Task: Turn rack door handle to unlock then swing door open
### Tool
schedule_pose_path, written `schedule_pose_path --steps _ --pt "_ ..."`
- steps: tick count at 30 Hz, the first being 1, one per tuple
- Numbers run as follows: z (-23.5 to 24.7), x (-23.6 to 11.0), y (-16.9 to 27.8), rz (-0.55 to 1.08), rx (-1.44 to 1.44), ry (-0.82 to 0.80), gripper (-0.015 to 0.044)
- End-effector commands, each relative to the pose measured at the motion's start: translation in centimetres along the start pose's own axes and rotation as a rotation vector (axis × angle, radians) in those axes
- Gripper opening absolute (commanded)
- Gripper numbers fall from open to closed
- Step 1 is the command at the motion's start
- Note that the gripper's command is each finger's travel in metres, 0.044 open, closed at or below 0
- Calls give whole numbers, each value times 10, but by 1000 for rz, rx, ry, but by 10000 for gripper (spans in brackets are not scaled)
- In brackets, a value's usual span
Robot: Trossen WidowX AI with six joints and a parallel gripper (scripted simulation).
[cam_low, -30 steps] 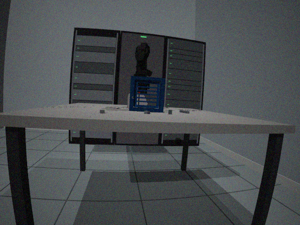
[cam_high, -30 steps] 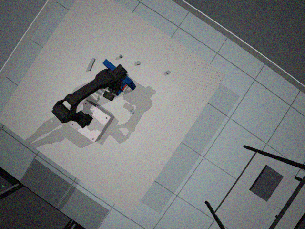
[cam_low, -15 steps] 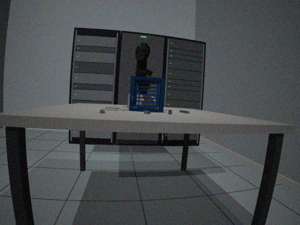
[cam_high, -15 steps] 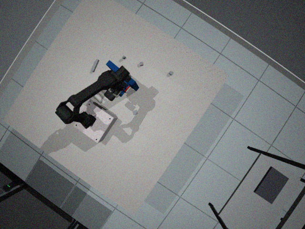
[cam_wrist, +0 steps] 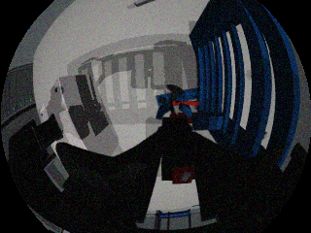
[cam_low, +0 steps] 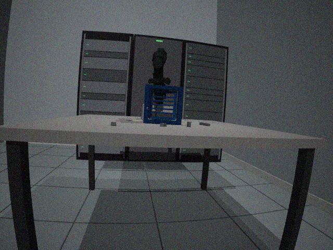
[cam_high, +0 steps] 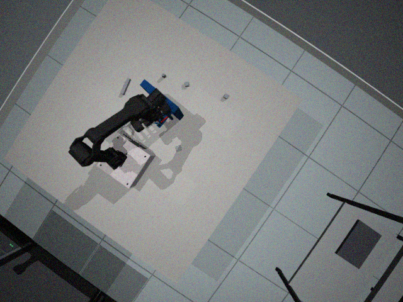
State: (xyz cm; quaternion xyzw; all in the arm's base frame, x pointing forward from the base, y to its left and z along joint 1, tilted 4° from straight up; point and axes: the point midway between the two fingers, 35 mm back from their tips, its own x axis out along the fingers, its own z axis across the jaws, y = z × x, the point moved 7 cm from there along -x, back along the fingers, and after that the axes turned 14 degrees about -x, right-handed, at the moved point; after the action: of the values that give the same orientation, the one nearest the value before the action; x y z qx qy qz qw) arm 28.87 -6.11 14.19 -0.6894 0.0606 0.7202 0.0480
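Holding: the pincer (cam_high: 162, 119) (cam_low: 159, 103) (cam_wrist: 177, 135) is mostly drawn together, its dark fingers shut firmly on the handle rather than on each other.
Handle: the red part of the handle (cam_high: 164, 119) (cam_wrist: 183, 175) shows at the pincer, with blue pieces just beyond the fingertips in the wrist view; how far it is turned I cannot tell.
Door: the blue barred door (cam_low: 176, 106) (cam_wrist: 259, 83) stands upright just beside the pincer. In the exterior view it sits within the outline of its frame, and its bars show across the pincer.
Frame: the blue frame (cam_high: 148, 85) (cam_low: 164, 87) stands upright on the table (cam_high: 211, 162) (cam_low: 161, 136) (cam_wrist: 87, 39), next to the pincer.
Arm: the black arm (cam_high: 107, 124) (cam_low: 158, 60) reaches over to the pincer from the pale box, bent high above the table.
Box: the pale box (cam_high: 130, 178) (cam_wrist: 68, 92) is under the arm's foot, apart from the pincer.
Small blocks: three grey pieces, the nearest to the frame (cam_high: 186, 83) (cam_low: 163, 124) among them, lie across the frame from the pincer, apart from one another.
Long bar: a grey bar (cam_high: 125, 86) (cam_low: 204, 124) lies on the table past one end of the frame, clear of the pincer.
Cabinets: tall dark cabinets (cam_low: 131, 75) with green lights stand well behind the pincer in the exterior view.
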Motion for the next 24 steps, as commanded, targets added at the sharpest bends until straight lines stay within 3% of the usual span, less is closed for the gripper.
schedule_pose_path --steps 1,24 --pt "6 0 -4 -6 97 9 9" --pt "40 1 -35 -10 469 5 9"
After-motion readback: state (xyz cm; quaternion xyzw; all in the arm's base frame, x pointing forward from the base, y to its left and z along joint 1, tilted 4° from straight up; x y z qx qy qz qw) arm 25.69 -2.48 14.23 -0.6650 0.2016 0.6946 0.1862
